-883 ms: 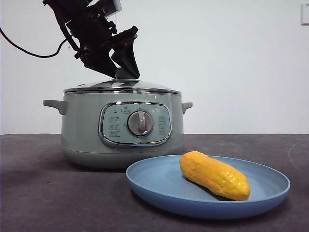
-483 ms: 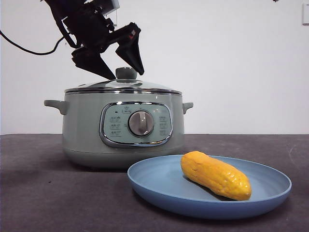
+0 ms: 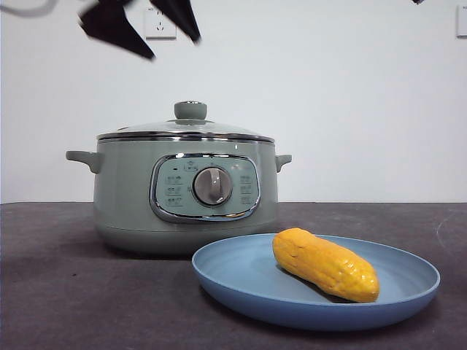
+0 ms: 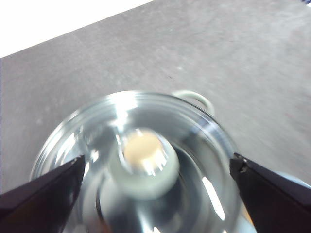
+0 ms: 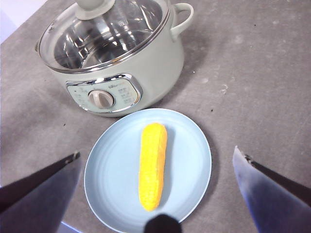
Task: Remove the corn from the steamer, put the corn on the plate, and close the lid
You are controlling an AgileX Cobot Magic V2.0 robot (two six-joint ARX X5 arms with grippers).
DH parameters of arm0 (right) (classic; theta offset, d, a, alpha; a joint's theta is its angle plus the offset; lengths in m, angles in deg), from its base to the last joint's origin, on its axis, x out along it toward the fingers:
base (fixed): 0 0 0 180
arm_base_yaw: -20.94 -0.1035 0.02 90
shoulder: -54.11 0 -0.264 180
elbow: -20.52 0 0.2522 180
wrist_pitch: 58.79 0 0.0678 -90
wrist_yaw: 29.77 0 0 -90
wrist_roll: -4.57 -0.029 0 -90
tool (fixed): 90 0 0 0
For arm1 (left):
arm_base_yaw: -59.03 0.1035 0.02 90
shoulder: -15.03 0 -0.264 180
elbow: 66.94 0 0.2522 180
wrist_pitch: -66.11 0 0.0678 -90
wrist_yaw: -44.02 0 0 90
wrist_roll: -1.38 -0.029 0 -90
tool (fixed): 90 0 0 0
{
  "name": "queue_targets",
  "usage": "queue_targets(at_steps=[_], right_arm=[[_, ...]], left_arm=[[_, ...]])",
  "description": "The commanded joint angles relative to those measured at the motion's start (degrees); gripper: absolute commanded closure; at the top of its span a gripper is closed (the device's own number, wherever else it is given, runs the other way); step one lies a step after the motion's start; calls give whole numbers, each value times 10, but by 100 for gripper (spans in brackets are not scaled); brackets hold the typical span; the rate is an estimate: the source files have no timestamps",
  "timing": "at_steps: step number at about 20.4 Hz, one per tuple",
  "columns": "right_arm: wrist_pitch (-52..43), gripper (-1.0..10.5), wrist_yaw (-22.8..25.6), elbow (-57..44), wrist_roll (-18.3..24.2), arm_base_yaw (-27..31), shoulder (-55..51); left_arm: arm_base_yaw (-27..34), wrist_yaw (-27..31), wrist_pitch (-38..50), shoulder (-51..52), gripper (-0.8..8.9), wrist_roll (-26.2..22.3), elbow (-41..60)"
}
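The yellow-orange corn [image 3: 325,264] lies on the blue plate [image 3: 241,281], in front of and to the right of the sage-green steamer [image 3: 124,189]. The glass lid [image 3: 182,130] sits shut on the steamer, its green knob [image 3: 190,110] free. My left gripper [image 3: 174,47] hangs open well above the knob, blurred by motion. In the left wrist view, my left gripper [image 4: 158,160] spreads wide over the lid [image 4: 194,145]. My right gripper [image 5: 156,151] is open and empty, high above the plate [image 5: 189,160], the corn [image 5: 152,165] and the steamer [image 5: 160,63].
The dark grey table [image 3: 73,292] stretches around the pot and plate. A white wall with a socket [image 3: 160,25] stands behind. The steamer's side handles [image 3: 82,157] stick out to either side.
My left gripper let go of the lid's knob, opened and rose toward the top of the front view. The lid stays on the steamer. Corn and plate have not moved.
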Motion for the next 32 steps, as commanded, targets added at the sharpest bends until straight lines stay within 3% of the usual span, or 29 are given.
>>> queue_targets(at_steps=[1, 9, 19, 21, 23, 26, 27, 32], right_arm=[[-3, 380, -26, -4, 22, -1, 0], [8, 383, -103, -4, 49, -1, 0], [54, 384, -147, -4, 56, -1, 0], [56, 399, -147, -4, 56, -1, 0], [57, 511, -147, -4, 55, -1, 0], [57, 854, -147, -4, 55, -1, 0], [57, 954, -147, -4, 55, -1, 0], [57, 949, -144, -4, 55, -1, 0]], left_arm=[[0, -2, -70, 48, 311, 4, 0], [0, -33, -264, 175, 312, 4, 0], [0, -76, -385, 224, 318, 1, 0], [0, -75, -399, 224, 388, 0, 0], [0, -75, -405, 223, 536, -1, 0], [0, -75, -406, 224, 837, -1, 0], [0, -75, -406, 223, 819, -1, 0], [0, -74, -405, 223, 818, -3, 0]])
